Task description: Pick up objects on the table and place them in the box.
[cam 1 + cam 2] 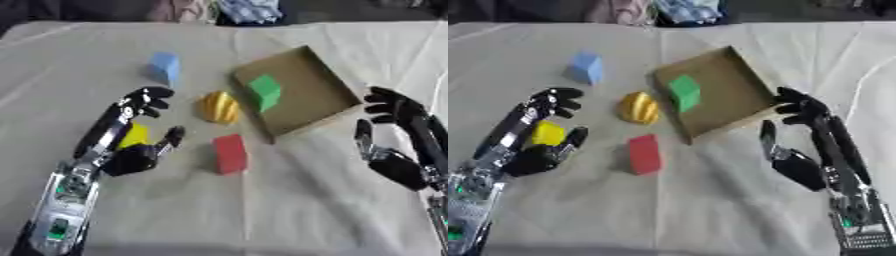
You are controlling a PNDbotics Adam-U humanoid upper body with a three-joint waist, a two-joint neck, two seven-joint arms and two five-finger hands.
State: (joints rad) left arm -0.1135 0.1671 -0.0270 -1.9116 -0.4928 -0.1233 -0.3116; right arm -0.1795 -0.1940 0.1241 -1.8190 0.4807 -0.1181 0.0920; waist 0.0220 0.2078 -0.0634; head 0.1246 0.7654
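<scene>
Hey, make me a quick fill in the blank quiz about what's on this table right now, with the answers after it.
1. The block lying inside the cardboard box is ____.
2. The left robot hand has its fingers and thumb around a ____ block.
3. The red block lies on the cloth, ____ the box.
4. The block farthest from the robot is ____.

Missing words: green; yellow; outside; blue
</scene>
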